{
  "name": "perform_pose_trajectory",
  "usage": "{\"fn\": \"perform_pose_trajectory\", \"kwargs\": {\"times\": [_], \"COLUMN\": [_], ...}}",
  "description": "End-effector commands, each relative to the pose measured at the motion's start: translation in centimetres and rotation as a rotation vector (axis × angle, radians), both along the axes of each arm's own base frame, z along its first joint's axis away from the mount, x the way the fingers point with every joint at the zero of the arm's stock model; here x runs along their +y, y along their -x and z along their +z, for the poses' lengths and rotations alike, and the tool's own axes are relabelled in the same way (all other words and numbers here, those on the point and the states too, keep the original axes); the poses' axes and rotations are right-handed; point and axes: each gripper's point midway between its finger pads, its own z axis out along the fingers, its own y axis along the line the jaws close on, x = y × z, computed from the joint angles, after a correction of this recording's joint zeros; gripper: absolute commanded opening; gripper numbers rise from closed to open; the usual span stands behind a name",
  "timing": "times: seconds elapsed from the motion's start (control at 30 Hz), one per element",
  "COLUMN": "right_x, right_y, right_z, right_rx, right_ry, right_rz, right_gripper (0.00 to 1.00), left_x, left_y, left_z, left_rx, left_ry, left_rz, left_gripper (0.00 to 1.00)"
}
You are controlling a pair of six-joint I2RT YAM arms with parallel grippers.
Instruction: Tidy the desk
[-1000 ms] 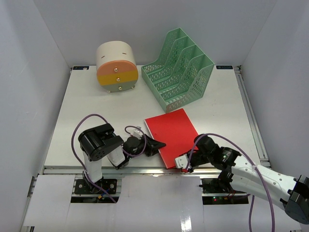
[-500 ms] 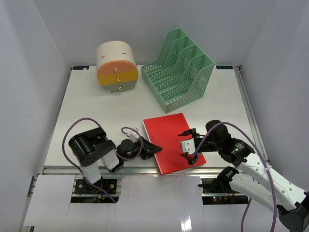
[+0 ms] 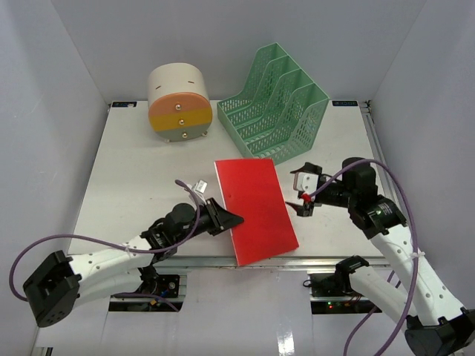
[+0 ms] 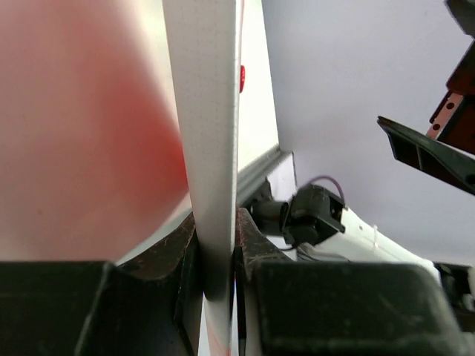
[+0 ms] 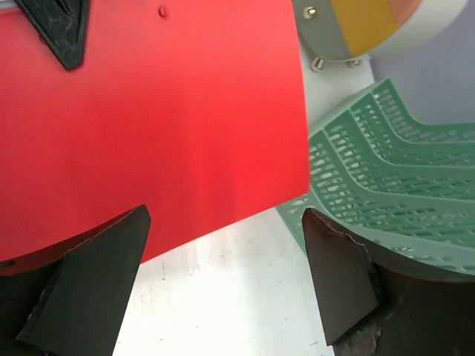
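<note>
The white desk [image 3: 141,170] carries a red book [image 3: 256,208], raised and tilted near the front edge. My left gripper [image 3: 226,220] is shut on its left edge. In the left wrist view the book's white page edge [image 4: 211,141] runs between the two black fingers [image 4: 252,237]. My right gripper [image 3: 304,190] hangs open just right of the book, apart from it. In the right wrist view the red cover [image 5: 148,111] fills the space beyond the open right gripper [image 5: 223,274], and bare desk [image 5: 223,297] lies between the jaws.
A green mesh file rack [image 3: 274,107] stands at the back right, close behind the right gripper [image 5: 386,163]. A beige round drawer box [image 3: 178,100] sits at the back left. A metal rail [image 3: 185,261] runs along the front edge.
My right gripper let go of the book's front corner, opened and moved back and right. My left arm swung its elbow out to the left and lifted the book up almost in place.
</note>
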Motion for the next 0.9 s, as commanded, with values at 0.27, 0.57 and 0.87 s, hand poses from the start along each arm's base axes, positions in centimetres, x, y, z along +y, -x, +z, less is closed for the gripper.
{"fn": "perform_pose_trajectory", "kwargs": {"times": [0.27,0.57,0.87], "right_x": [-1.9,-3.9,-4.4], "right_y": [-0.5,-0.6,-0.7], "right_z": [2.2,-0.5,-3.1], "right_rx": [0.059,0.113,0.17], "right_ry": [-0.139,-0.169,-0.189], "right_rz": [-0.025,-0.079,-0.075], "right_gripper": [0.86,0.83,0.79], "left_x": [3.2,2.7,1.2], "left_y": [-6.0,-8.8,-15.5], "left_z": [10.8,22.3,27.5], "left_rx": [-0.429,-0.822,-1.109], "left_ry": [-0.394,-0.447,-0.432], "left_rz": [0.137,0.169,0.086], "left_gripper": [0.0,0.0,0.0]}}
